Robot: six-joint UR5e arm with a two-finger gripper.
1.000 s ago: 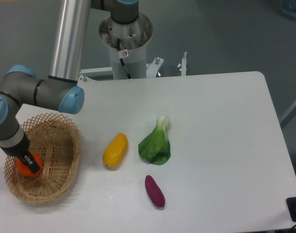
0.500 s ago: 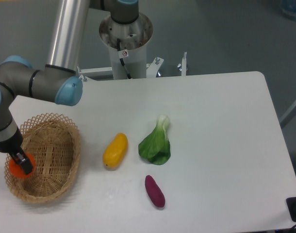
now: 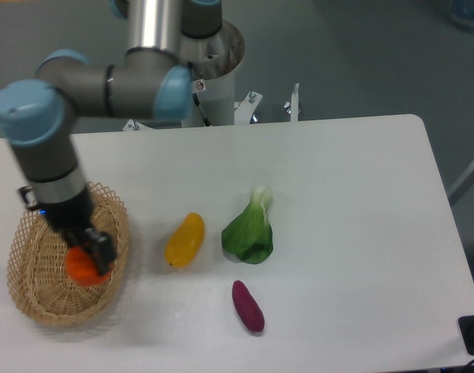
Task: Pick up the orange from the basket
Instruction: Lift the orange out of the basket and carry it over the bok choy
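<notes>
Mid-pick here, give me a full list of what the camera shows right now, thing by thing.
orange: one, bright orange, held between the gripper fingers over the basket
basket: one, light tan wicker, at the table's left edge
yellow fruit: one, yellow-orange, elongated, lying on the table just right of the basket
leafy green: one, green with a white stem, mid-table, right of the yellow fruit
purple vegetable: one, dark purple, oblong, near the front edge below the leafy green
table: one, white
arm: one, grey with light blue joints, reaching down over the basket
gripper: one, black, shut on the orange
</notes>
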